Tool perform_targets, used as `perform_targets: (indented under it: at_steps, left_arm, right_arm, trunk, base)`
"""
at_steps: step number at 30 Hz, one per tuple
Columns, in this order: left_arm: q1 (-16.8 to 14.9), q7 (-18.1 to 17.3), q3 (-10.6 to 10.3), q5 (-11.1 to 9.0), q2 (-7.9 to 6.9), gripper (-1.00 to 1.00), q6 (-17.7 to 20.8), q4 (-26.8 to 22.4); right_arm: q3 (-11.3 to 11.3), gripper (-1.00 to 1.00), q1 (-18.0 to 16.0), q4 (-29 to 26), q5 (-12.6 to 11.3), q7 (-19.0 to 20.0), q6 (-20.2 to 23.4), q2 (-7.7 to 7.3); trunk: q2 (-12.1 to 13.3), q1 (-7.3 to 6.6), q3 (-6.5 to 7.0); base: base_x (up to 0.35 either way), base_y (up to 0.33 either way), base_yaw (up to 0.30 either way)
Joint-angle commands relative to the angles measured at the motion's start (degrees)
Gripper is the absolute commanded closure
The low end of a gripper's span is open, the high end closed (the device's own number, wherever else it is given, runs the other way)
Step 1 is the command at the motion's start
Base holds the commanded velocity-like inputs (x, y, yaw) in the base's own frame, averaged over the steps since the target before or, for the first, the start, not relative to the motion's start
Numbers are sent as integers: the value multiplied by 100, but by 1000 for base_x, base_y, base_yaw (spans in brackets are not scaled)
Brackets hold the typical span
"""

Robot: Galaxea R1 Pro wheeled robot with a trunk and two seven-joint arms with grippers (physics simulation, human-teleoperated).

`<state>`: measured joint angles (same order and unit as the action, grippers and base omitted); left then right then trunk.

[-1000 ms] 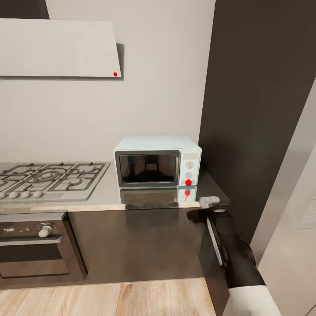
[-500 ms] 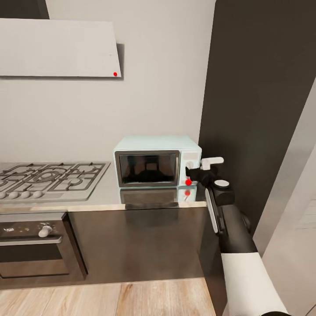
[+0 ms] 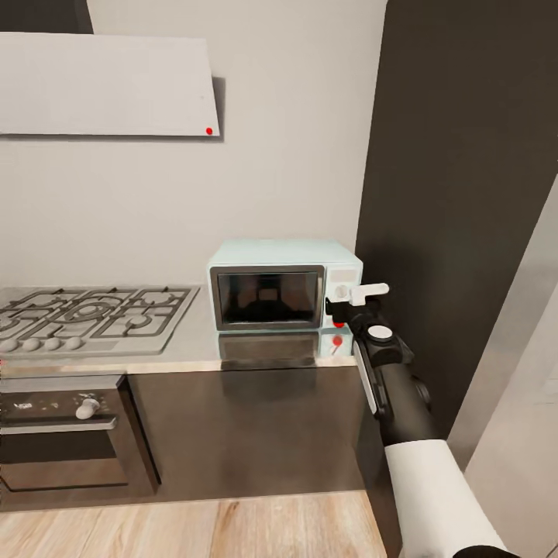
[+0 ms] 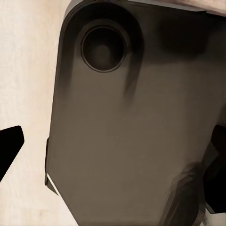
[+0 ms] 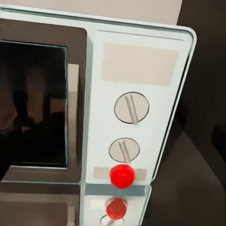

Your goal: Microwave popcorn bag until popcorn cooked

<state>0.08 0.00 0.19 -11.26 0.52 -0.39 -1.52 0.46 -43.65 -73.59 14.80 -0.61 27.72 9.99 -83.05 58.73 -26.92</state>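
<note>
Clearly, the pale blue microwave (image 3: 284, 294) stood on the grey surface (image 3: 186, 345) beside the gas hob (image 3: 89, 315), its dark door shut. The right tool (image 3: 346, 298) was raised at the microwave's control panel, near the two white knobs (image 5: 131, 108) and just above the red button (image 5: 122, 175); whether its fingers were spread or pressed together could not be told. A built-in oven (image 3: 66, 434) sat under the hob.

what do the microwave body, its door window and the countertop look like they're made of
Microwave body: smooth pale blue shell, probably painted metal or plastic; even matte sheen. Door window: dark glass, apparently; it shows dim reflections. Countertop: glossy grey slab, like polished stone; it mirrors the microwave front and its red button.
</note>
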Motion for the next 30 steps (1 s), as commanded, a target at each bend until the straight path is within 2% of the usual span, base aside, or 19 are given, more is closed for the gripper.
perform_targets:
  at_steps: [1, 5, 10, 12, 17, 22, 30]
  left_arm:
    - [1, 0, -1, -36, 1, -100, -5, -6]
    - [1, 0, -1, -35, 1, -100, -5, -6]
    - [1, 0, -1, -35, 1, -100, -5, -6]
    - [1, 0, -1, -35, 1, -100, -3, -6]
    - [1, 0, -1, -35, 1, -100, -4, -6]
    - [1, 0, -1, -35, 1, -100, -3, -6]
    - [1, 5, 8, -43, -1, -100, 4, -6]
  right_arm:
    - [3, -100, -4, -6, 28, -3, 38, 1]
    - [-2, -100, -4, 99, 14, 1, 34, 1]
    - [-2, -100, -4, 160, 12, 44, 32, 1]
    - [-13, -100, -4, 393, 5, 60, 24, 1]
    - [-60, -100, -4, 580, -12, 216, 23, 1]
    - [-256, -100, -4, 601, 21, 171, -62, 1]
    - [-273, -100, -4, 616, 6, 167, -65, 1]
  trunk:
    - [-3, 0, -5]
    - [-3, 0, -5]
    - [-3, 0, -5]
    - [-3, 0, -5]
    - [-3, 0, -5]
    - [-3, 0, -5]
    - [-3, 0, -5]
  base:
    - [0, 34, 0]
    - [0, 77, 0]
    - [0, 266, 0]
    - [0, 7, 0]
    - [0, 1, 0]
    - [1, 0, 0]
    - [219, 0, 0]
